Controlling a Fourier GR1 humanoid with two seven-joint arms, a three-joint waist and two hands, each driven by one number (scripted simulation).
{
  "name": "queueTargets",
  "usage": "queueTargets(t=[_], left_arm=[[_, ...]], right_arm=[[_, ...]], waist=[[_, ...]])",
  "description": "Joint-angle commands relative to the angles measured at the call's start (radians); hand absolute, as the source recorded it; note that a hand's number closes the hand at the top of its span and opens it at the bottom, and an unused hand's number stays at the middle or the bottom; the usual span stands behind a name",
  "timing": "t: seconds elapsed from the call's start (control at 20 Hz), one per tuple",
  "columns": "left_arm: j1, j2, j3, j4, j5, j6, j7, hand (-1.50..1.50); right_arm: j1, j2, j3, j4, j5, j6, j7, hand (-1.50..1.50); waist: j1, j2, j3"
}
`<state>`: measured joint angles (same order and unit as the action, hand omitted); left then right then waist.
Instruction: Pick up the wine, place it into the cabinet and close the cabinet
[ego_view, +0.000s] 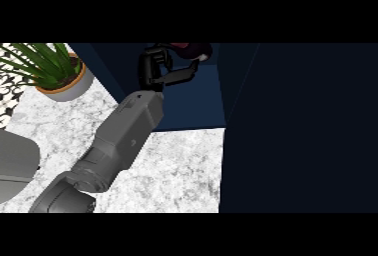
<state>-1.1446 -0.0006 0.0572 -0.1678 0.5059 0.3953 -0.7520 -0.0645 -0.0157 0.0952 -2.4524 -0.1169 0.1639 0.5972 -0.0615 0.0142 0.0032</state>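
Cabinet (193, 107) interior open ahead of us; dark cabinet door (303, 130) walls off our right. Potted plant (60, 70) blocks far left. Marble tabletop (177, 170) between lies free.

wine (193, 49): dark red btl, top edge, inside cabinet (199, 100); cabinet: dark blue, door open

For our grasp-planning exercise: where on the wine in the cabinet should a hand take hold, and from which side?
Grip the wine round its rounded body, coming from the cabinet's open front, as the hand does; walls close the other sides.
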Motion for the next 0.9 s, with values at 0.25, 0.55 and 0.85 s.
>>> queueTargets(t=[0.25,0.55,0.85], left_arm=[[-0.002,0.018,-0.008,0.072,-0.042,0.067,-0.004,-1.5],[0.013,0.022,-0.024,0.098,-0.071,0.068,-0.002,-1.5],[0.049,0.033,-0.021,0.101,-0.081,0.089,-0.036,-1.5]], right_arm=[[-0.004,-0.002,0.008,-0.058,-0.033,-0.001,0.033,-1.5],[0.051,0.015,0.04,-0.064,-0.02,-0.01,-0.004,-1.5],[-0.017,-0.009,-0.007,-0.024,-0.046,0.009,0.012,-1.5]], waist=[[-0.004,0.009,-0.004],[-0.016,0.012,-0.004],[-0.014,0.018,-0.005]])
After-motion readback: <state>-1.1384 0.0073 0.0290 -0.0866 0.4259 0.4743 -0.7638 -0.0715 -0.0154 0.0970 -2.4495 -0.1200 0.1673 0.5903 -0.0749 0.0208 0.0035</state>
